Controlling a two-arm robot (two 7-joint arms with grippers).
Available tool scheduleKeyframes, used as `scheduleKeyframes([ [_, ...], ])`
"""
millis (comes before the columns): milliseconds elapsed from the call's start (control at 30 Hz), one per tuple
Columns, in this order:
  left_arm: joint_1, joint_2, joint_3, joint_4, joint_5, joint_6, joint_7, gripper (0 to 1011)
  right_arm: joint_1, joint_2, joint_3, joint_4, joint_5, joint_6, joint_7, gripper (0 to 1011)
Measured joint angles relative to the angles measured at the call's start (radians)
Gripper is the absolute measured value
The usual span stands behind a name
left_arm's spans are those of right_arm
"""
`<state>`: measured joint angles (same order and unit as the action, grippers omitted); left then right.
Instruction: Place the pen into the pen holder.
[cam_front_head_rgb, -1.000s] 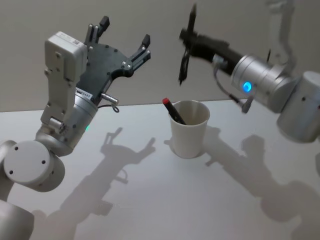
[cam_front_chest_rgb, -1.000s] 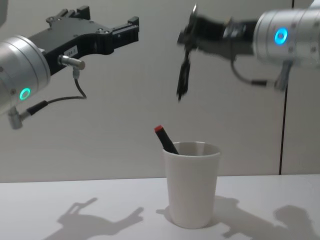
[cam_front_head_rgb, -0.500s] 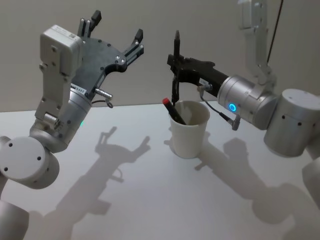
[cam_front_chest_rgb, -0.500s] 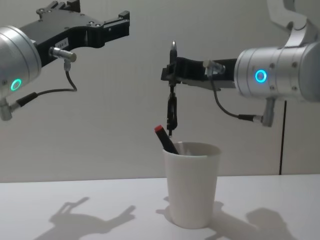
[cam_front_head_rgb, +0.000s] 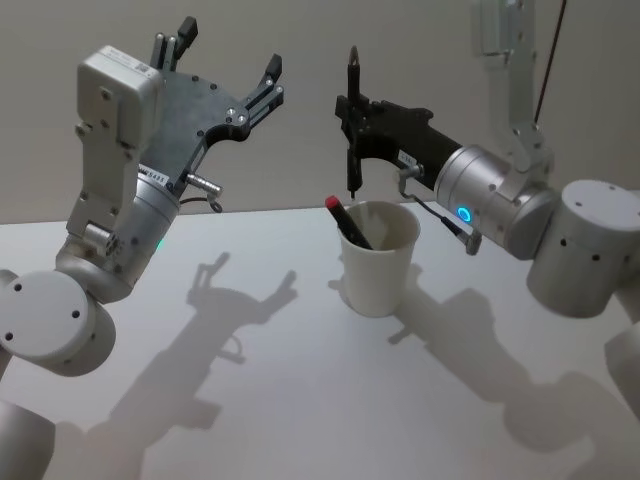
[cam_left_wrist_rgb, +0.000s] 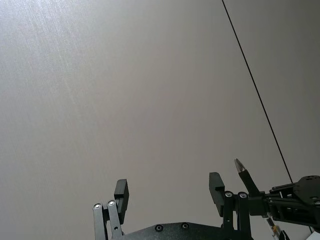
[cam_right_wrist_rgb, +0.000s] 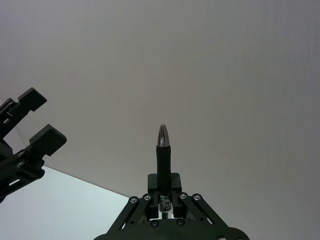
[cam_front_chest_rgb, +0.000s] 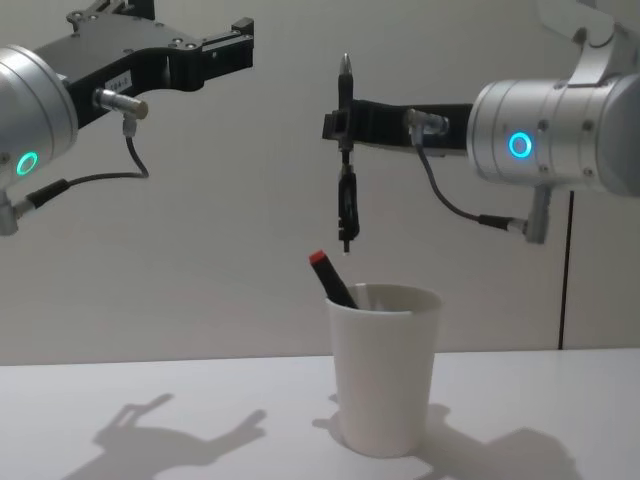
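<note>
My right gripper (cam_front_head_rgb: 352, 112) is shut on a black pen (cam_front_head_rgb: 352, 160) and holds it upright, tip up. The pen's lower end hangs a little above the left side of the mouth of the pen holder (cam_front_head_rgb: 380, 262), a white paper cup on the table. A red-capped pen (cam_front_head_rgb: 344, 221) leans inside the cup. From the chest, the held pen (cam_front_chest_rgb: 346, 205) hangs over the cup (cam_front_chest_rgb: 385, 375) under the right gripper (cam_front_chest_rgb: 344, 126). In the right wrist view the pen (cam_right_wrist_rgb: 163, 155) stands between the fingers. My left gripper (cam_front_head_rgb: 228, 55) is open, raised at the left.
The cup stands on a white table (cam_front_head_rgb: 250, 380) with free surface all round it. A plain wall lies behind. The left gripper (cam_left_wrist_rgb: 169, 187) is spread wide, high up and well left of the cup, level with the right gripper.
Over the last second the right gripper swung the pen down and leftward over the cup. In the last half second it straightened and rose slightly. The left arm barely moved.
</note>
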<state>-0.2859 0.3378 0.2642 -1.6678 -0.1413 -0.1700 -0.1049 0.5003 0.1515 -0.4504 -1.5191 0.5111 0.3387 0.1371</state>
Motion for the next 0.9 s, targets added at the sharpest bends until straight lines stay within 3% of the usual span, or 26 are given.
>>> scheduleKeyframes([
  [700,0.000,0.002,-0.002,-0.002,0.003,0.003,0.003,1001,-0.017,0.029,-0.005,-0.038,-0.092,0.066,0.000,132],
  [833,0.000,0.002,-0.002,-0.003,0.003,0.003,0.003,1001,-0.019,0.031,-0.005,-0.042,-0.098,0.073,-0.003,195],
  [900,0.000,0.002,-0.002,-0.003,0.003,0.003,0.003,1001,-0.020,0.032,-0.005,-0.044,-0.101,0.075,-0.005,273],
])
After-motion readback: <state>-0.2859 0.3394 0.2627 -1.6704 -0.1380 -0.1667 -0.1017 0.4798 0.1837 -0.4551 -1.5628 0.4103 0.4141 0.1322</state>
